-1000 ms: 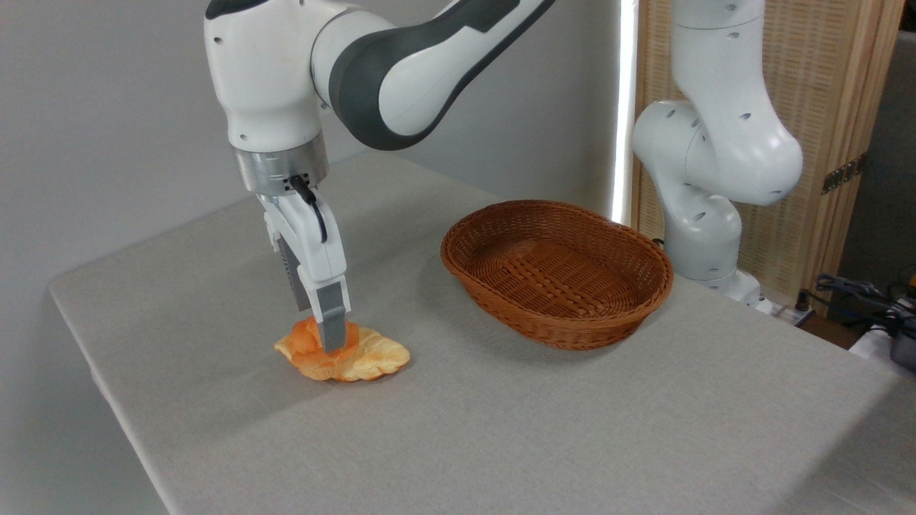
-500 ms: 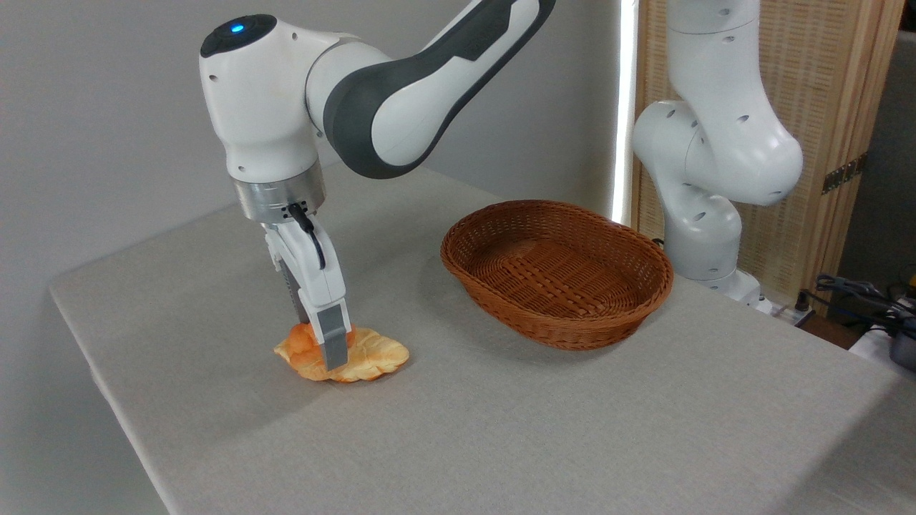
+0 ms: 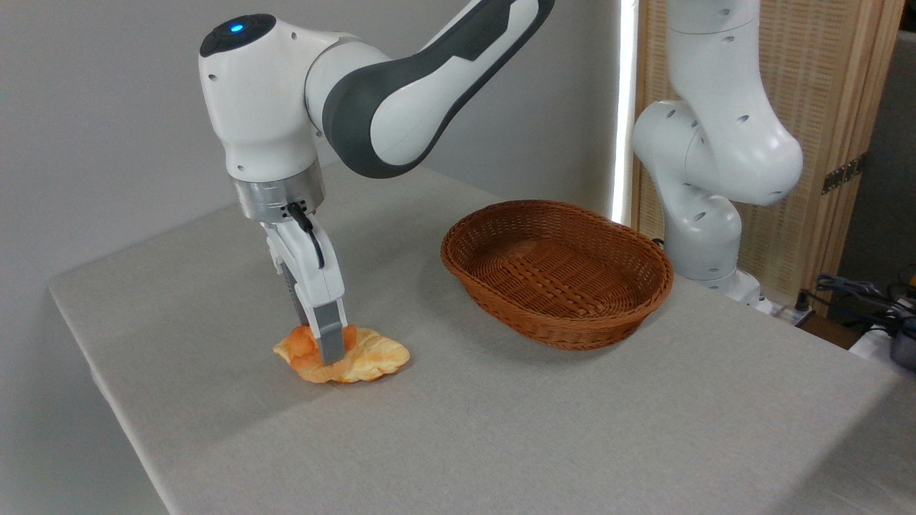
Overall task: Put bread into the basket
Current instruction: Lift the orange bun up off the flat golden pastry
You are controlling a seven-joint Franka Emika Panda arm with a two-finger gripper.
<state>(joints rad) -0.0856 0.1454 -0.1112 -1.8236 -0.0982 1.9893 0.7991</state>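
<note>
My arm reaches down steeply, my gripper [image 3: 325, 352] pressed onto the knotted orange bun [image 3: 304, 347] beside a paler flat pastry [image 3: 372, 355] on the grey cloth table [image 3: 501, 429]; whether it grips, I cannot tell. The woven wicker basket [image 3: 557, 272] sits well apart.

The bread [image 3: 304, 343] shows deep orange on either side of the grey near finger [image 3: 330, 342], with a paler golden base below it. Just right of the finger the flat pastry [image 3: 376, 355] is light yellow-gold with browner ridges. Well to the fingers' right the basket [image 3: 557, 272] is reddish-brown wicker, crosswise woven. The tablecloth [image 3: 501, 429] is plain pale grey. The arm [image 3: 343, 93] is white with dark grey panels.
</note>
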